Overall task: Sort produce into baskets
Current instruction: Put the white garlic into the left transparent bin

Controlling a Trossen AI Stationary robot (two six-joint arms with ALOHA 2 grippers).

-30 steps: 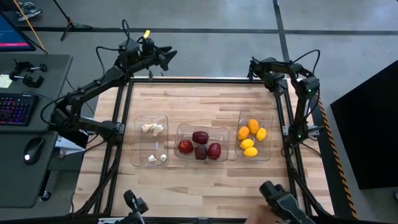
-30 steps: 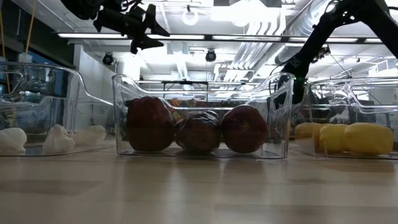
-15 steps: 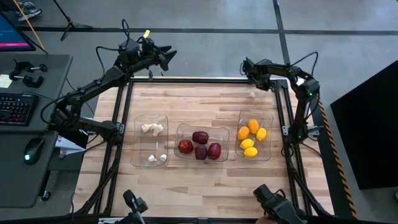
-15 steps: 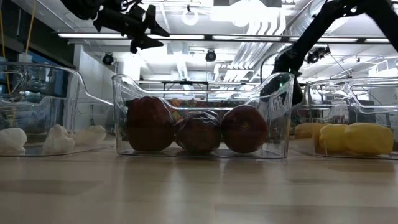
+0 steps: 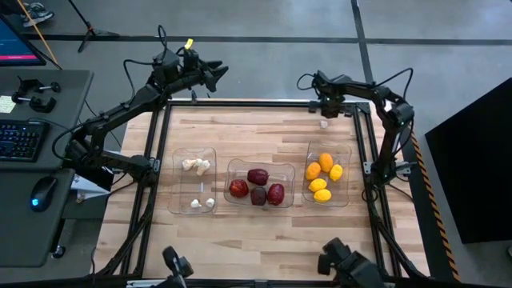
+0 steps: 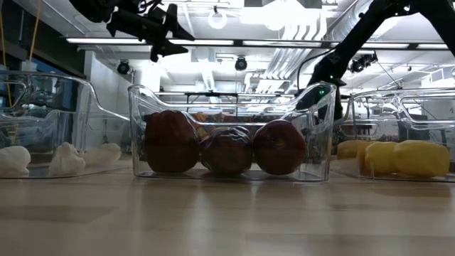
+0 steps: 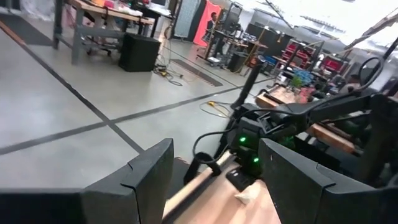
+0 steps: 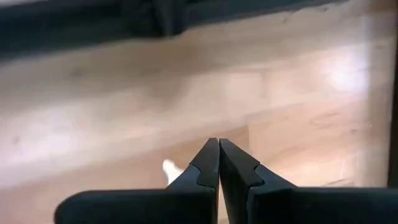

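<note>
While the left gripper [image 5: 218, 74] waits with fingers parted, the right gripper [image 8: 218, 163] hovers pinched empty above a garlic piece [image 5: 324, 123]

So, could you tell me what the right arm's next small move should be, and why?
Probably open the right gripper and lower it: its fingers are shut just above the stray white garlic piece on the bare table, outside the garlic basket.
</note>
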